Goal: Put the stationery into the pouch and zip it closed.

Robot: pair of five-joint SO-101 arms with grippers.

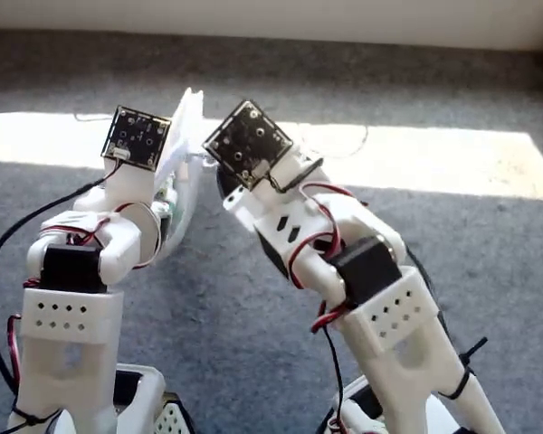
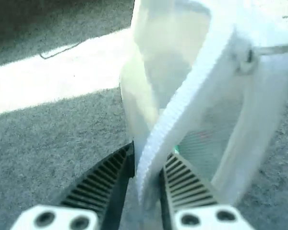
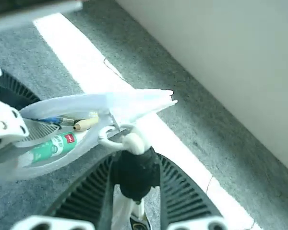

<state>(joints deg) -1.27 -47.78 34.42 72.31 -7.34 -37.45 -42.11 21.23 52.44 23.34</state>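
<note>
The pouch (image 1: 183,172) hangs off the grey carpet (image 1: 244,353), between both arms. The left jaws pinch its white zipper edge (image 2: 182,110). The right jaws are pressed on the black zip pull (image 3: 134,175) at its open mouth, with pens (image 3: 69,122) and a green-labelled tube (image 3: 50,146) inside.

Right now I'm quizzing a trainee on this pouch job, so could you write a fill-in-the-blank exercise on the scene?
1. The left gripper clamps the pouch along its ____ edge.
2. The right gripper is ____ on the pull tab.
3. The stationery lies ____ the pouch.
Missing words: zipper; shut; inside.
</note>
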